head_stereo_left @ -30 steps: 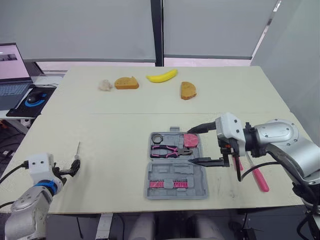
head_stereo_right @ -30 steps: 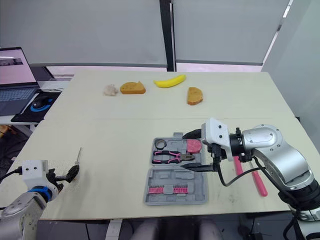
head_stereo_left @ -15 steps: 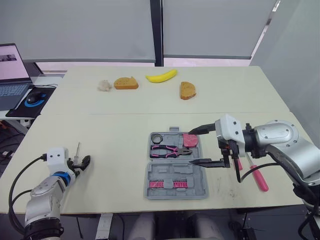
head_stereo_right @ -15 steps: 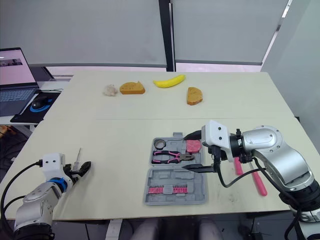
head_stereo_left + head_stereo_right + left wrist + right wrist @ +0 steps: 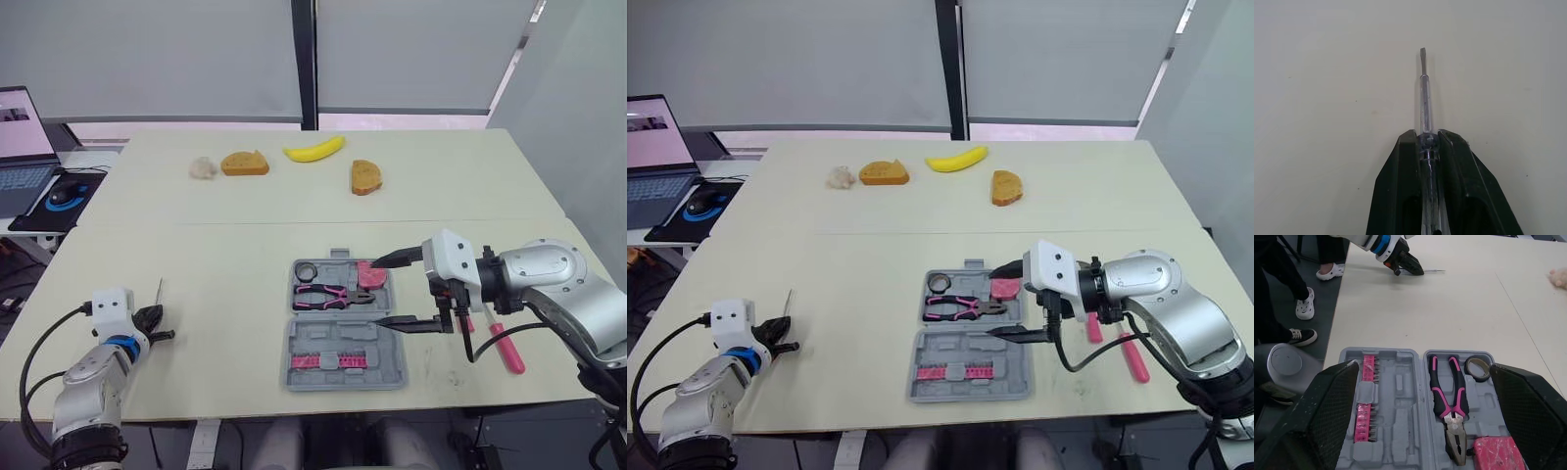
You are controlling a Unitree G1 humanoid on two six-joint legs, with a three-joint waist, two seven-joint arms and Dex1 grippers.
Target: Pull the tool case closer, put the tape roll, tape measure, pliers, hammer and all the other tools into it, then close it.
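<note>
Left wrist view is showing the left gripper [image 5: 1426, 138] squeezing tight on the thin screwdriver [image 5: 1422, 93] (well apart from the case). The right gripper [image 5: 376, 292] is hanging wide apart at the right edge of the open tool case [image 5: 345, 338], which is holding the pliers [image 5: 333, 295], tape roll [image 5: 308, 270] and tape measure [image 5: 372, 275]. The pink hammer [image 5: 502, 343] is lying on the table [image 5: 245, 245] just right of the case.

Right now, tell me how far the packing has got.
Done: the case lies open near the front edge, holding tape roll, pliers and tape measure. In hand: left gripper shut on a screwdriver; right gripper open over the case. Left: screwdriver and the pink-handled hammer beside the case go in, then the case closes.
</note>
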